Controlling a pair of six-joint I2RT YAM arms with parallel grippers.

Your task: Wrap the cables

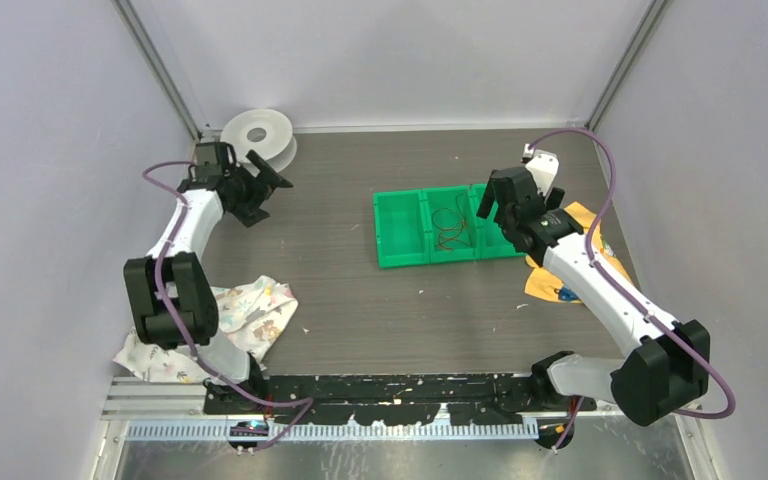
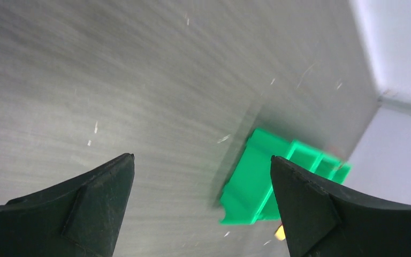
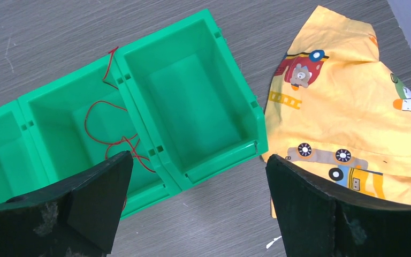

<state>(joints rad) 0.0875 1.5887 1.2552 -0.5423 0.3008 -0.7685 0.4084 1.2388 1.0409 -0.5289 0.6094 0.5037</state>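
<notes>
The cables are thin red wire strands (image 1: pixel 450 228) lying in loose loops inside the middle compartment of a row of green bins (image 1: pixel 400 228). In the right wrist view the red loops (image 3: pixel 104 126) lie in the middle bin (image 3: pixel 48 107), and one strand runs up over the wall toward the empty right bin (image 3: pixel 230 80). My right gripper (image 1: pixel 495 210) is open and empty, hovering above the bins' right end (image 3: pixel 199 155). My left gripper (image 1: pixel 270 197) is open and empty at the far left, well away from the bins (image 2: pixel 202 157). The left wrist view shows the bins (image 2: pixel 257 182) blurred.
A white spool (image 1: pixel 258 135) stands at the back left corner beside the left gripper. A yellow printed cloth (image 1: pixel 568 285) (image 3: pixel 348 107) lies just right of the bins. A pale patterned cloth (image 1: pixel 250 310) lies at the near left by the left arm's base.
</notes>
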